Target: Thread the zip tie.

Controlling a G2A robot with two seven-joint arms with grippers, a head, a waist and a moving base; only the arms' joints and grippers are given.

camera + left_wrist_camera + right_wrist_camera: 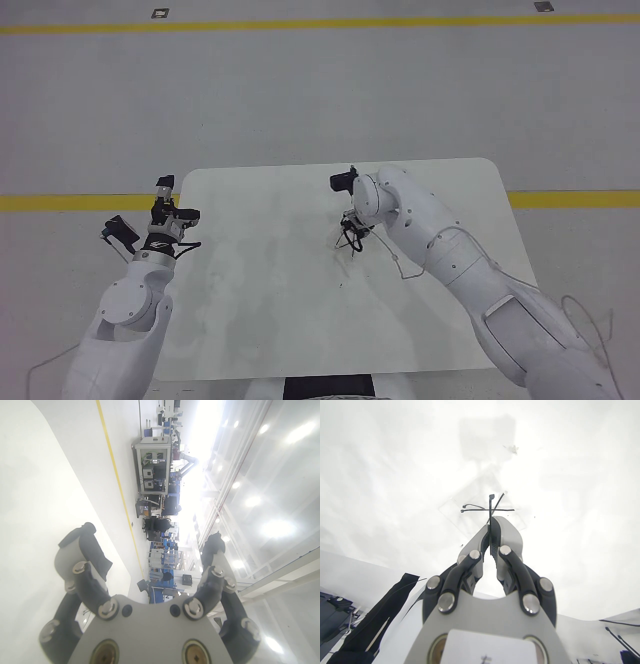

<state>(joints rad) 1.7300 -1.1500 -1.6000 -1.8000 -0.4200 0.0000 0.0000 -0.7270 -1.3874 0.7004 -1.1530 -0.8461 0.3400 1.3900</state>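
Note:
My right gripper [491, 519] is shut on a thin black zip tie [491, 505], which sticks straight out past the fingertips with its head at the far end. Below it several more black zip ties [480, 508] lie crossed on the white table [395, 475]. In the top view the right gripper [352, 234] hangs over that small pile [350, 240] near the table's middle. My left gripper [150, 540] is open with nothing between its fingers; in the top view the left gripper [170, 200] sits raised at the table's left edge.
A faint clear sheet [460, 512] lies under the pile of ties. More black ties [617, 637] lie at the edge of the right wrist view. The white table [270, 320] has bare room between the two arms. A yellow floor line [60, 202] runs behind it.

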